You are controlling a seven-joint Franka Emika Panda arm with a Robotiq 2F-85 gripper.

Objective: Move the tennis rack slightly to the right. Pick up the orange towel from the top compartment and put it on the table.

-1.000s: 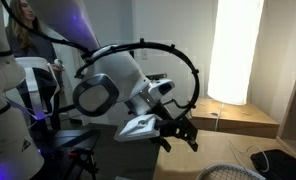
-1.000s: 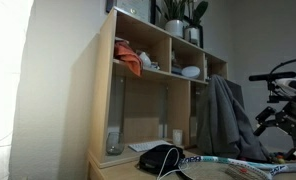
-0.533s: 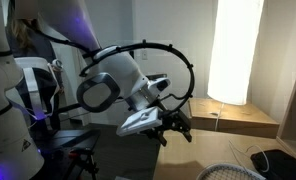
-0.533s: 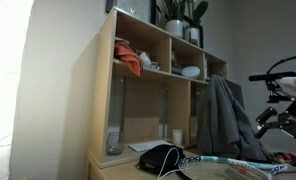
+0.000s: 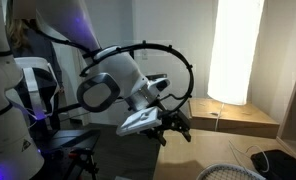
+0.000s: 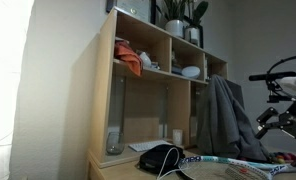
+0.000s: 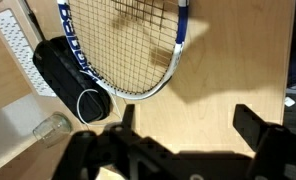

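Status: end effector (image 7: 188,125) released, jaws spread wide in the wrist view with only bare worktop (image 7: 233,70) between them, gripping nothing. Tennis rack (image 7: 128,40) lies flat on the worktop, head up-frame of the end effector and apart from it, no contact; the rounded end of the head points toward the jaws and sits nearer the finger on the view's left. Worktop edge shows on the right of the wrist view, and the head is well clear of it. Black pouch (image 7: 63,75) sits against the head's outer rim; touching or just overlapping, can't tell. White keyboard (image 7: 13,35) is beyond the pouch, near the corner of the view. In an exterior view the tennis rack (image 6: 223,165) lies across the worktop in front of the shelf unit (image 6: 103,90), with the end effector (image 6: 271,120) hanging above its far end, not touching. Orange towel (image 6: 131,63) is bunched in the top compartment of the shelf unit, at the end farthest from the arm, well apart from the end effector and higher than it. Grey garment (image 6: 223,115) hangs between the shelf unit and the arm. In an exterior view the end effector (image 5: 178,125) is in the air, with the rim of the tennis rack (image 5: 233,173) just visible below.
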